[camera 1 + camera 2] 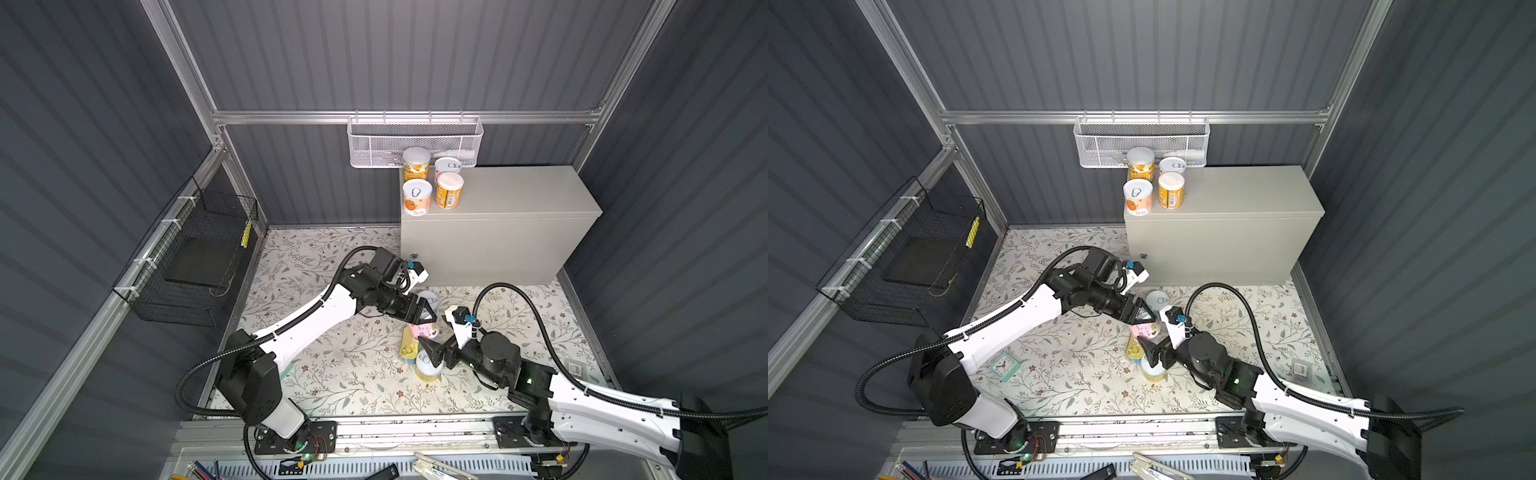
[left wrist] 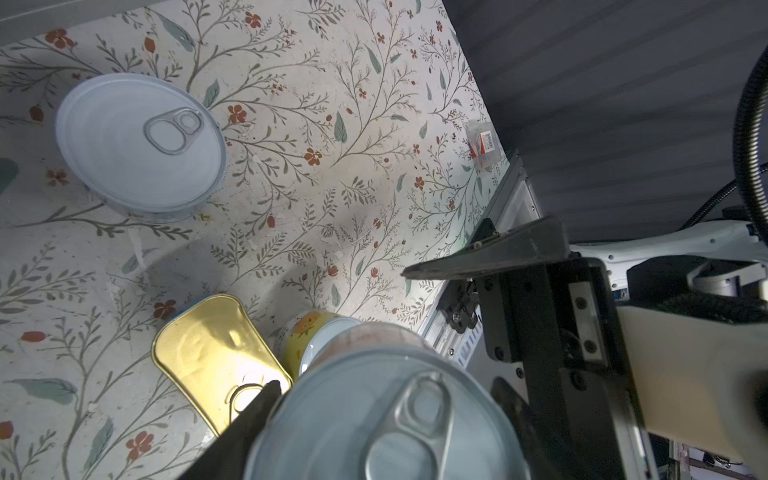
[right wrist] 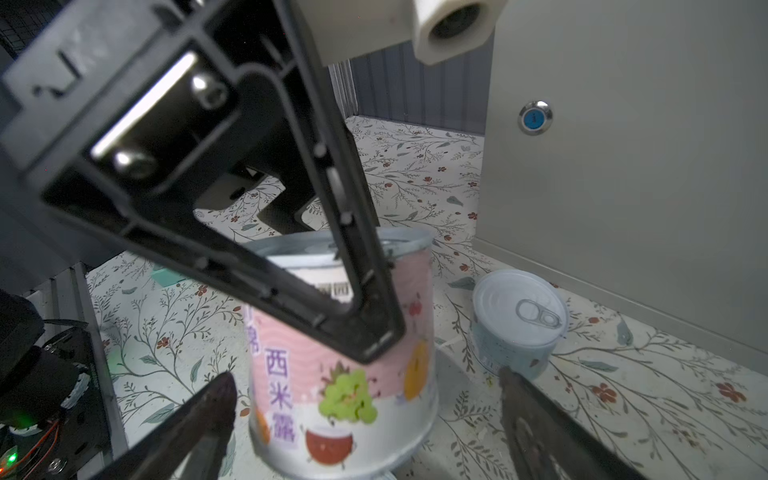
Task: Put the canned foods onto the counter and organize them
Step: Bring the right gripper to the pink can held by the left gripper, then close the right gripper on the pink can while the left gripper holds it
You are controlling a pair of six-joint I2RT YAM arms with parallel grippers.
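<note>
Tin with pink label (image 3: 345, 374) is clamped in left gripper (image 1: 424, 319), while right gripper (image 1: 428, 352) gapes wide, holding nothing.

Four cans (image 1: 417, 196) stand on the counter's (image 1: 519, 195) left, perhaps four before it.

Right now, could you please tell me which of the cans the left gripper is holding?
The pink-labelled can, clamped in the left gripper; the others sit ungripped on the floral mat or the counter.
</note>
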